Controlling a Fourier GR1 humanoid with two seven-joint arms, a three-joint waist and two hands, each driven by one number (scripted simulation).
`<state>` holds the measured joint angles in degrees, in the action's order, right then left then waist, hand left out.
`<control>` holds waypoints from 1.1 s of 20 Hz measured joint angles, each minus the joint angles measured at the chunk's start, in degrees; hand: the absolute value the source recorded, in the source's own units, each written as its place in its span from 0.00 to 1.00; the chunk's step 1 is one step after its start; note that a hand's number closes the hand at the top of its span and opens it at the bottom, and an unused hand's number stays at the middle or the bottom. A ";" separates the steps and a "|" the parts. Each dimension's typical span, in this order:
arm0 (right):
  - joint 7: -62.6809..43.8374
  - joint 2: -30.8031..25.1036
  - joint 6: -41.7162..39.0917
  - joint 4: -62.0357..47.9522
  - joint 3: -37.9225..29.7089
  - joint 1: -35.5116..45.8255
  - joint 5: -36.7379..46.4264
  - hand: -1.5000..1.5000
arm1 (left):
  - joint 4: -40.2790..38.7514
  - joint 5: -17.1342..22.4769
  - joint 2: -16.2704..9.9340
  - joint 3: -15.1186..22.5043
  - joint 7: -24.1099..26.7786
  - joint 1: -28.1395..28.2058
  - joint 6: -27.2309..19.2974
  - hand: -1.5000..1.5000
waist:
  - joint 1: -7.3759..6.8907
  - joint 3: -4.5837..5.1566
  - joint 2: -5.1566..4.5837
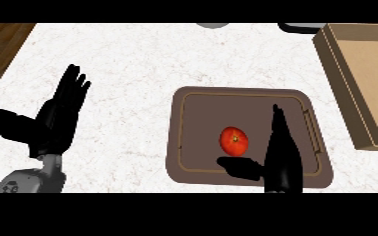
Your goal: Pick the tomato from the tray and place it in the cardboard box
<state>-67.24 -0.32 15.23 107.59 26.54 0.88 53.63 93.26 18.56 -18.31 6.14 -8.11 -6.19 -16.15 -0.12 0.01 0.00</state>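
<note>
Red tomato (pixel 234 141) lies on the brown tray (pixel 199 130), cardboard box (pixel 354 87) apart.

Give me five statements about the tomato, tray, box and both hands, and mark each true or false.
1. The tomato lies on the brown tray. True.
2. The right hand has its fingers curled round the tomato. False: its fingers are straight, just right of the tomato, with the thumb below it.
3. The cardboard box stands at the counter's right, beyond the tray. True.
4. The left hand rests on the tray. False: it is open at the view's left, well clear of the tray.
5. The tomato is already in the box. False: it is on the tray.
</note>
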 measured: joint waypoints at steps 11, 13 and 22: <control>0.27 -0.04 3.38 -5.85 1.28 2.14 -2.10 0.00 | -0.91 -1.06 1.40 -0.84 0.52 0.17 1.41 0.50 | -0.12 0.00 -0.01; 1.05 -0.02 3.92 -7.01 0.27 2.08 -2.85 0.00 | 0.26 -1.46 1.43 -0.88 -0.29 0.35 1.12 0.50 | -0.12 0.00 0.01; 1.76 0.00 6.20 -10.08 1.00 3.07 -2.97 1.00 | 1.28 -3.30 2.83 -1.06 -1.14 0.59 1.13 0.50 | -0.01 -0.01 0.02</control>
<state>-65.48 -0.32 21.43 97.50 27.54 3.96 50.66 94.53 15.26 -15.47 5.08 -9.25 -5.60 -15.02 -0.13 0.01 0.02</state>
